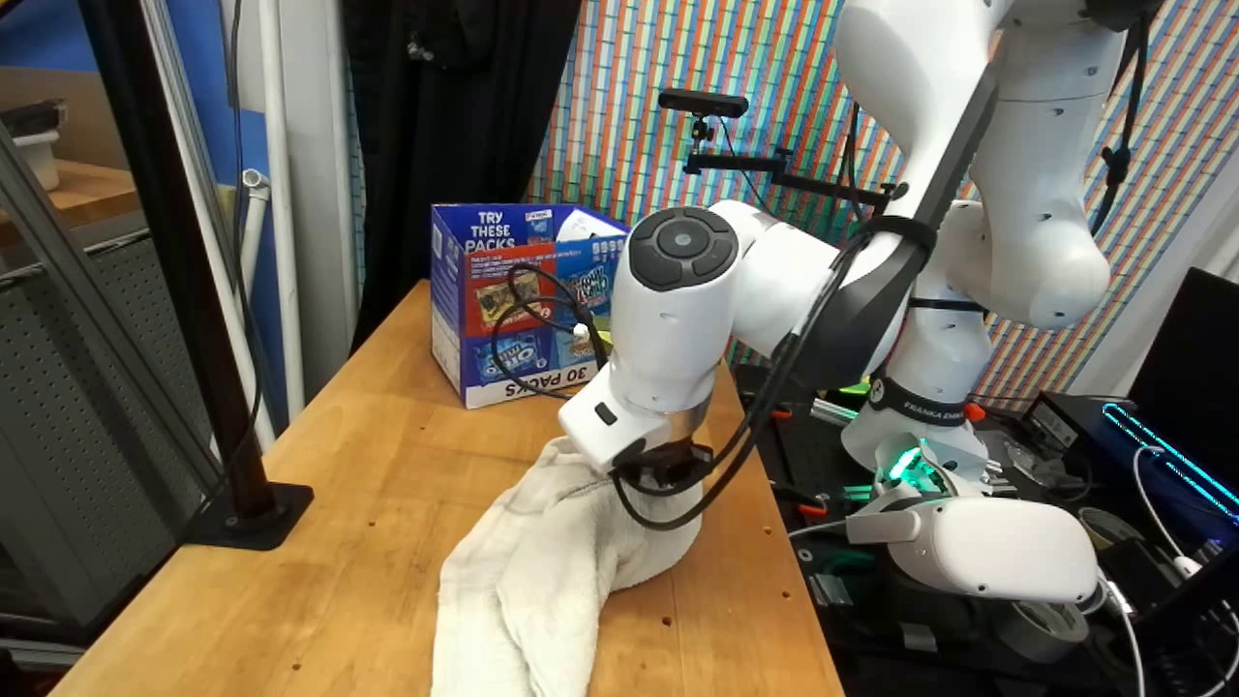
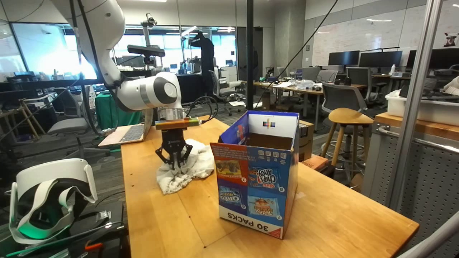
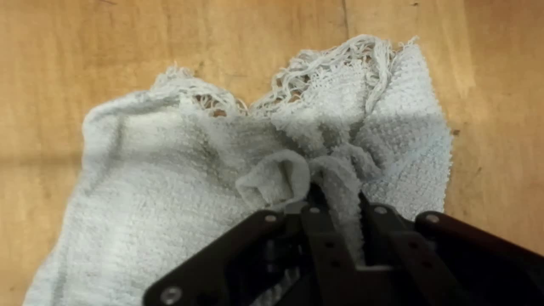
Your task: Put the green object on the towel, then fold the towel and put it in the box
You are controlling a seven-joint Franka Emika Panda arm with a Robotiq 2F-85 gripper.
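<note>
Nearest in the wrist view, the black gripper point(image 3: 340, 203) stands narrow, holding a gathered fold of the white towel point(image 3: 140, 204). The rest (frayed along one edge) spreads below over the wooden table point(image 3: 127, 38). Farther off, the snack box point(image 2: 251, 188) stands open-topped on that table, near the towel.

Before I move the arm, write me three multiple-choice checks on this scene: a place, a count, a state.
1. The towel lies: A. on the floor; B. on the table; C. on the laptop.
2. Packs printed on the box: A. 30; B. 12; C. 48.
3. The gripper is: A. wide open; B. shut on nothing; C. pinching towel fabric.

1 B: table wood shows along its edges in the wrist view.
2 A: upside-down "30 PACKS" shows in both exterior views.
3 C: bunched towel sits between the fingers in the wrist view.
</note>
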